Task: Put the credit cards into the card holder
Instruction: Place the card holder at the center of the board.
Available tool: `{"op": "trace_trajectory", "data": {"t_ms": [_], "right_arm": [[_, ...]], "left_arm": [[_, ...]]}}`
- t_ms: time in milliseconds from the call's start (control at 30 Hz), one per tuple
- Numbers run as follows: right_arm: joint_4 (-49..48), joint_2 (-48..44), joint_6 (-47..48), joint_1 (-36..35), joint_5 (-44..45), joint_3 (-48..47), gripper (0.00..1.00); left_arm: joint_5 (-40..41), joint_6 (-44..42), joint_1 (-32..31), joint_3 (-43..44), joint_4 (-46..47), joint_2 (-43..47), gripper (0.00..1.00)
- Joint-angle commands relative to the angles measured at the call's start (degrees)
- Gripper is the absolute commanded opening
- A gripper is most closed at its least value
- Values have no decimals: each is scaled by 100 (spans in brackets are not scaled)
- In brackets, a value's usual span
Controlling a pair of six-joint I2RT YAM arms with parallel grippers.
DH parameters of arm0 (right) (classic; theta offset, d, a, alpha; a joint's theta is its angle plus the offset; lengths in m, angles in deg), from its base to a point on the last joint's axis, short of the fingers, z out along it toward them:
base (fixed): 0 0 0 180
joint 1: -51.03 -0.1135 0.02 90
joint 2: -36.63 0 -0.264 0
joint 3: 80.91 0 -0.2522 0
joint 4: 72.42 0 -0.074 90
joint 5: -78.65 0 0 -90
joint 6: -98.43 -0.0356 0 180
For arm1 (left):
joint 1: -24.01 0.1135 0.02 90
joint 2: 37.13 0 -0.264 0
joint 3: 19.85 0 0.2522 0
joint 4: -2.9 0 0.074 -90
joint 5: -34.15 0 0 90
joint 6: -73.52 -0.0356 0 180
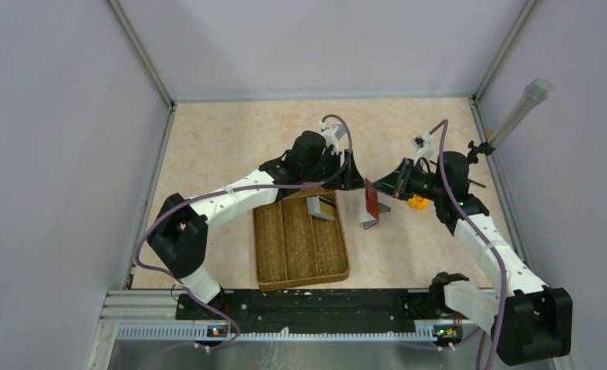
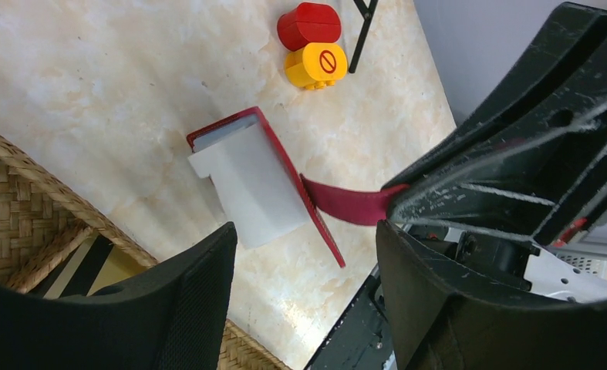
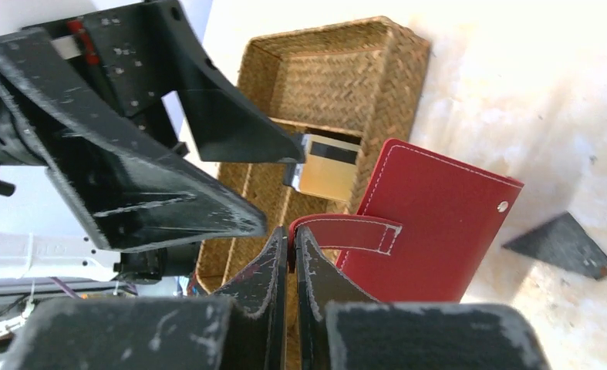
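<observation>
Right gripper (image 3: 291, 235) is pinched tight on the strap of the card holder (image 3: 431, 231), which stands on edge just right of the woven tray (image 3: 338, 77). Left gripper (image 2: 304, 231) is spread wide, holding nothing. Credit cards (image 3: 327, 166) lie at the tray's far end, probably in the right compartment.

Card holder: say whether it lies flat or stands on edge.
On edge: card holder stands tilted, its strap pinched in the right jaws.

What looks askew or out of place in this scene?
The wallet stands tilted on its edge beside the tray, not lying flat: the right gripper pinches its strap. The cards sit askew at the tray's far end.
</observation>
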Motion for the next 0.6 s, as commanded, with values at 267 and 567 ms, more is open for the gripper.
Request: {"op": "trace_trajectory", "data": {"t_ms": [267, 567], "right_arm": [[-609, 27, 21, -379, -318, -543, 0], [-140, 173, 273, -371, 522, -366, 0]], "left_arm": [[331, 5, 47, -61, 147, 284, 67], [288, 12, 155, -82, 81, 275, 67]]}}
